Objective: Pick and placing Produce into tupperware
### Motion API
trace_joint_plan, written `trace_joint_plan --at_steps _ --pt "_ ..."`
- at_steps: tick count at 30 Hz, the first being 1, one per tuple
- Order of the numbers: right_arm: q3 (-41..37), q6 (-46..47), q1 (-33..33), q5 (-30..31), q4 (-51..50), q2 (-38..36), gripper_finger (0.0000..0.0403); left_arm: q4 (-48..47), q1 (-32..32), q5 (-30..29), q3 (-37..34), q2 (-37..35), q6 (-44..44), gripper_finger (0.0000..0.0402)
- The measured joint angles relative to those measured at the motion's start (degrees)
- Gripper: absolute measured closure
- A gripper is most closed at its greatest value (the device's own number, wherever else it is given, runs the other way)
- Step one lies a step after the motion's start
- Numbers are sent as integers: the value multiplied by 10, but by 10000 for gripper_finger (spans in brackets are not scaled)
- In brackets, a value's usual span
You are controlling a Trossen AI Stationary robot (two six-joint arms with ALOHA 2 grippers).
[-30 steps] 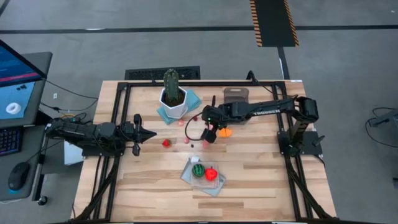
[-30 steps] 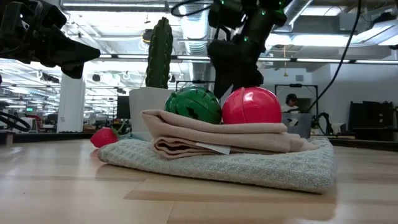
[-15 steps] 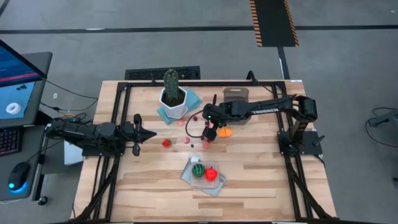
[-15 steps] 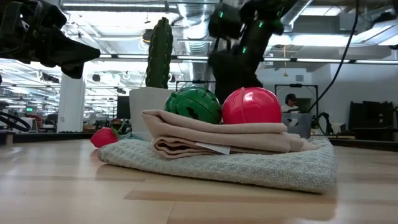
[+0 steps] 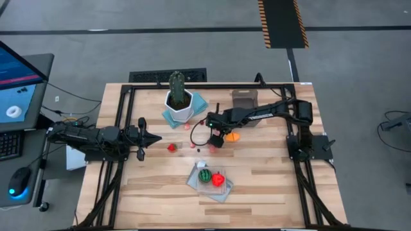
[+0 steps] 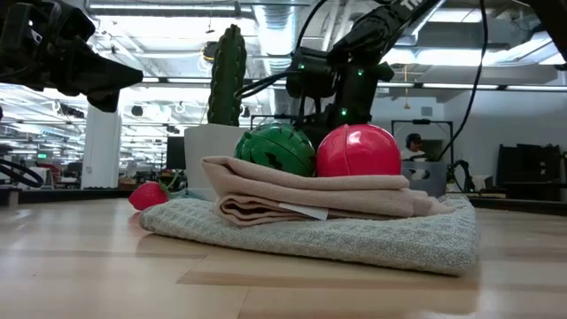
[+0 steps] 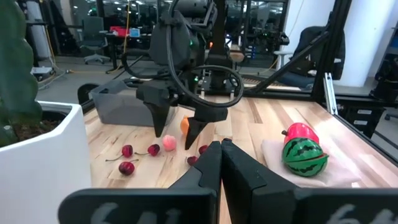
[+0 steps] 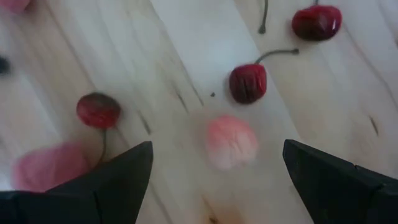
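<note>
My right gripper (image 5: 215,139) stands open, pointing down close over the table's middle. A small pink produce piece (image 8: 231,142) lies on the wood between and below its fingertips, untouched; the left wrist view shows the same piece (image 7: 168,143) under the gripper (image 7: 177,127). Dark red cherries (image 8: 247,83) lie around it, and an orange piece (image 5: 232,136) just to the right. The grey tupperware (image 5: 244,99) stands at the far side. My left gripper (image 5: 154,138) waits shut and level at the left.
A green-striped ball (image 5: 204,175) and a red ball (image 5: 218,179) rest on a folded cloth (image 5: 196,183) near the front. A cactus in a white pot (image 5: 178,102) stands far left of centre. A strawberry (image 5: 171,147) lies on bare wood.
My right gripper has come down toward the table over the pink piece and the cherries, tipping a little steeper, and has stayed open. The produce has not moved.
</note>
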Motion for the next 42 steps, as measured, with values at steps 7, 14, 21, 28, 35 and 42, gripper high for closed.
trace_joint_plan --at_steps 7,14,21,28,35,42 --pt "0 0 -5 -1 5 0 51 -1 0 -1 0 2 0 401" --pt "0 -1 -6 -1 6 0 117 -1 0 -1 0 2 0 401" --pt "0 2 -6 -1 4 0 158 -1 0 -1 0 2 0 401" --pt "0 5 -6 -2 1 0 231 -1 0 -2 0 2 0 401" --pt "1 7 0 -4 6 0 301 -2 0 -2 0 2 0 401" --pt "33 7 14 -7 -3 2 313 -2 0 -2 0 2 0 401"
